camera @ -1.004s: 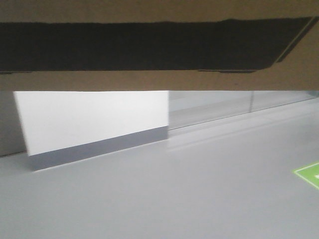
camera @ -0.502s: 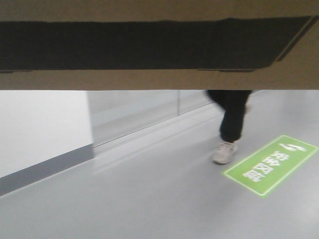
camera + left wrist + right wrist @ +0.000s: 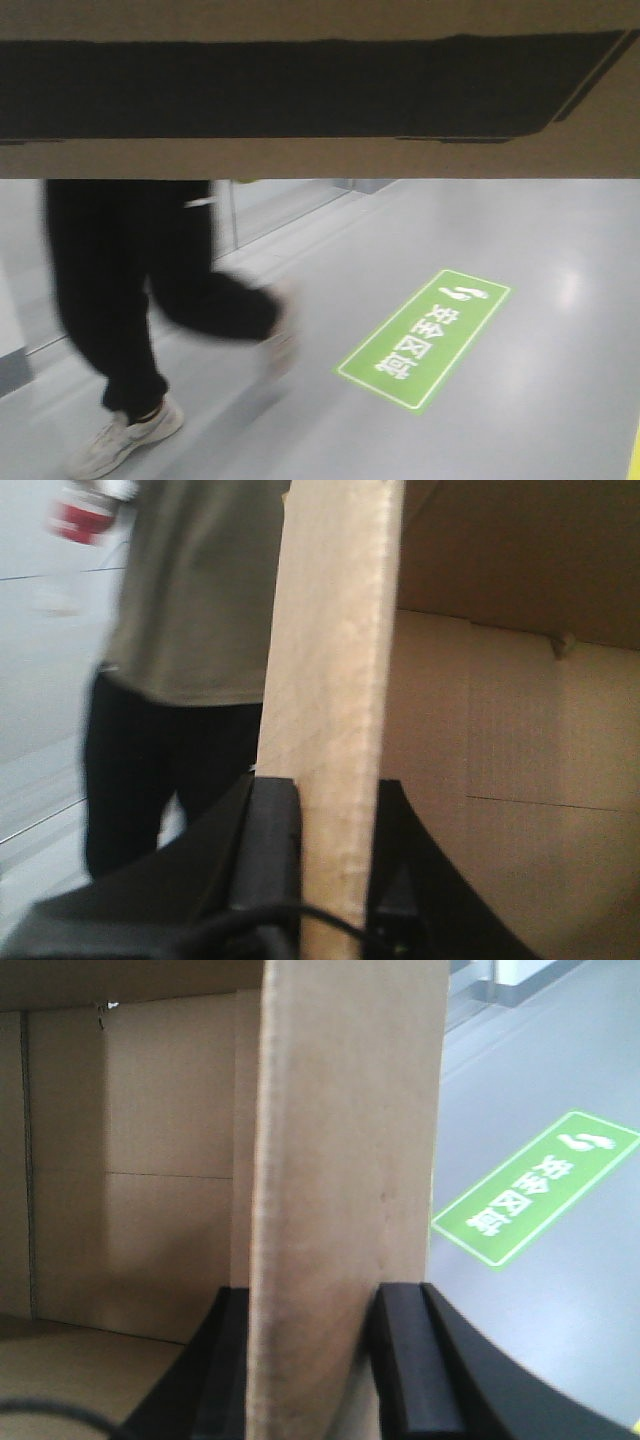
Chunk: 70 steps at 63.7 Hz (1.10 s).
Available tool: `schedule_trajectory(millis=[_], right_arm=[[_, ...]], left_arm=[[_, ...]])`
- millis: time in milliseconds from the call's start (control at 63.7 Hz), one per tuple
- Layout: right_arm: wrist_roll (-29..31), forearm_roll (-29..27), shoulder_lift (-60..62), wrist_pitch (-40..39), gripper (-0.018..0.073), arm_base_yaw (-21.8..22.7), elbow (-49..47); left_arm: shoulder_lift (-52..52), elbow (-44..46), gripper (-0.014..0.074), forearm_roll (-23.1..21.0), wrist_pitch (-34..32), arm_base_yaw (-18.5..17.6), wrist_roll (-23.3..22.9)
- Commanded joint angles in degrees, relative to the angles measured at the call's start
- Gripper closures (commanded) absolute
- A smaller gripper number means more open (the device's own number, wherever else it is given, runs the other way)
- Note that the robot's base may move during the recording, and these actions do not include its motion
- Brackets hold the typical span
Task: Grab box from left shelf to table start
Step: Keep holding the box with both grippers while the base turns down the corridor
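Brown corrugated box (image 3: 320, 160) is up in front of me, clear of the floor, pinched between both my grippers. My left gripper (image 3: 330, 880) is closed down on one upright cardboard wall. One black finger (image 3: 270, 860) presses the outer face and the other sits inside the carton, so the gap is only the wall's thickness. My right gripper (image 3: 315, 1360) does the same on the opposite wall, with one finger (image 3: 405, 1360) outside, its partner inside, and both pads tight on the board. Both wrists point up along the walls they hold.

Front view only: the box fills the top band as a tan strip with a black printed panel (image 3: 300, 90). No lettering readable. Neither gripper shows there. The wrist views show the bare tan inside of the carton with its fold creases.

Under the box, a person (image 3: 110, 290) in black trousers and a white sneaker (image 3: 125, 435) is mid-stride at left, motion-blurred. The left wrist view catches the olive top and something red and white, too blurred to name, at top left.

Floor (image 3: 540, 420) is smooth glossy grey. A green floor marking (image 3: 425, 338) with white characters lies at an angle on it, also seen from the right wrist. Pale wall panels with a grey base run behind the person.
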<state>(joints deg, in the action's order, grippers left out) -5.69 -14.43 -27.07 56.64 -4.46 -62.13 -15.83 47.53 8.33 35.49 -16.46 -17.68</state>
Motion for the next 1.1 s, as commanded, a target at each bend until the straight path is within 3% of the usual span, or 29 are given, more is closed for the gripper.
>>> schedule_trajectory(millis=[0,1083], right_arm=[[0.0,9.8,-0.7,-7.7,0.0503,0.7,-1.6],[0.0,9.8,-0.7,-7.7,0.0503,0.7,-1.6]], left_arm=[[-0.1,2.3,0.0699,6.4,-10.3,0.2,-2.2],[-0.1,2.3,0.0699,6.4,-10.5,0.2,-2.2]])
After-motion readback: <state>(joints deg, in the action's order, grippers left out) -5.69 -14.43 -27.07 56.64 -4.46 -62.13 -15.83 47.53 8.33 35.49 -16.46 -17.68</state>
